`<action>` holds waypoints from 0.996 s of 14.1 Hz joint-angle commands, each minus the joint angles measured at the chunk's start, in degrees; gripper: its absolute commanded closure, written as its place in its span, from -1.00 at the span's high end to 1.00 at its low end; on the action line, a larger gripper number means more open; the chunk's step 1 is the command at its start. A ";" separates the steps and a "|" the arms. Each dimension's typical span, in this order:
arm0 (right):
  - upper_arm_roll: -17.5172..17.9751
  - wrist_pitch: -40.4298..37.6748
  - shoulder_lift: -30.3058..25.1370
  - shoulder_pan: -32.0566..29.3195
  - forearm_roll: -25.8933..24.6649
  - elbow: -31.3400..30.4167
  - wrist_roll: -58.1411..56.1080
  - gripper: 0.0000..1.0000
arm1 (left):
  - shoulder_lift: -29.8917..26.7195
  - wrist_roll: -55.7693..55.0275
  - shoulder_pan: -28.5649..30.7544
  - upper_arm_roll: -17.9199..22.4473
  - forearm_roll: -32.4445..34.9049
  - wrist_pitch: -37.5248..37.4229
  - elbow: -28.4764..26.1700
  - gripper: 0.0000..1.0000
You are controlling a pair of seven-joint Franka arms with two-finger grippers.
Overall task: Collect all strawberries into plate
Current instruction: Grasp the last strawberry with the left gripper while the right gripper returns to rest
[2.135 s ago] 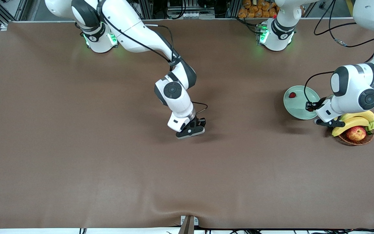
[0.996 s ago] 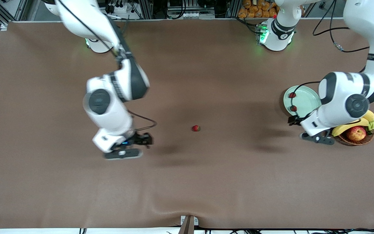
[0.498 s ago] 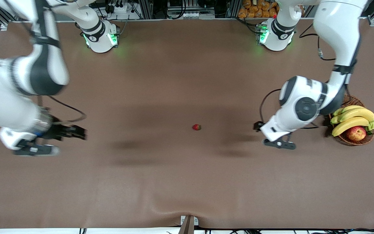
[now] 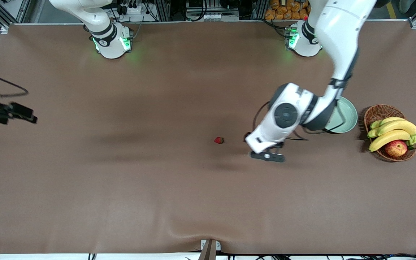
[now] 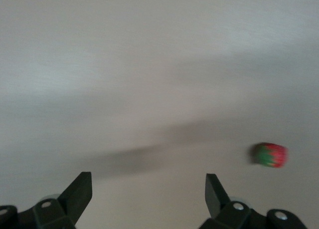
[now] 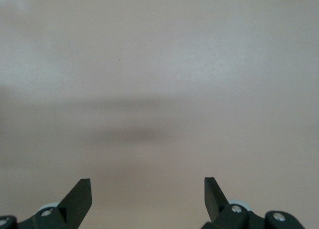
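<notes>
One strawberry on cloth: a tiny red berry with a dark green leafy top lies alone on the brown table cloth, just right of the front view's centre; the left wrist view shows it too, blurred, on bare cloth off to one side of the fingers.
Left gripper: black two-finger pincer, right of frame centre, low over the cloth just beside the berry, toward the left arm's end of the table; its jaws stand wide with nothing between them, as both fingertips show in the left wrist view.
Fruit basket: round brown wicker basket at the right of the front view, holding yellow bananas and a red-yellow apple.
Plate: round, shallow, pale mint-green dish, middle right of the frame, beside the basket and a little farther from the front camera than the berry; the left arm's white elbow covers its left part, so its contents cannot be fully told.
Right gripper: dark pincer at the frame's left edge, over the right arm's end of the table; jaws wide and empty, fingertips above bare cloth.
</notes>
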 commanded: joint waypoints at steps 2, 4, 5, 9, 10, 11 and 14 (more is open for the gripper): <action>8.19 -1.09 -5.60 -7.06 -2.38 -4.56 -0.20 1.00 | 5.12 -2.50 -4.48 0.38 0.59 0.56 6.54 1.00; 8.19 -2.15 -6.22 -6.80 -2.92 -4.56 0.15 1.00 | 6.43 -2.42 -5.71 0.38 0.51 3.98 6.63 1.00; 8.19 -2.33 -6.31 -6.80 -2.92 -4.56 0.15 1.00 | 6.96 -2.41 -6.33 0.38 0.50 5.74 6.63 1.00; 7.93 -4.52 -6.31 -6.54 -3.00 -4.30 1.55 1.00 | 9.77 -2.50 -8.70 0.38 0.33 12.25 6.63 1.00; 7.93 -5.31 -6.40 -6.19 -3.00 -4.21 2.86 1.00 | 9.87 -2.50 -8.79 0.38 0.33 12.35 6.55 1.00; 7.93 -5.49 -7.18 -5.75 -3.00 -4.29 3.40 1.00 | 9.78 -2.50 -8.79 0.38 0.33 12.35 6.54 1.00; 7.84 -5.49 -7.45 -5.57 -3.00 -4.29 3.40 1.00 | 11.53 -2.59 -9.85 0.38 0.24 12.52 6.46 0.93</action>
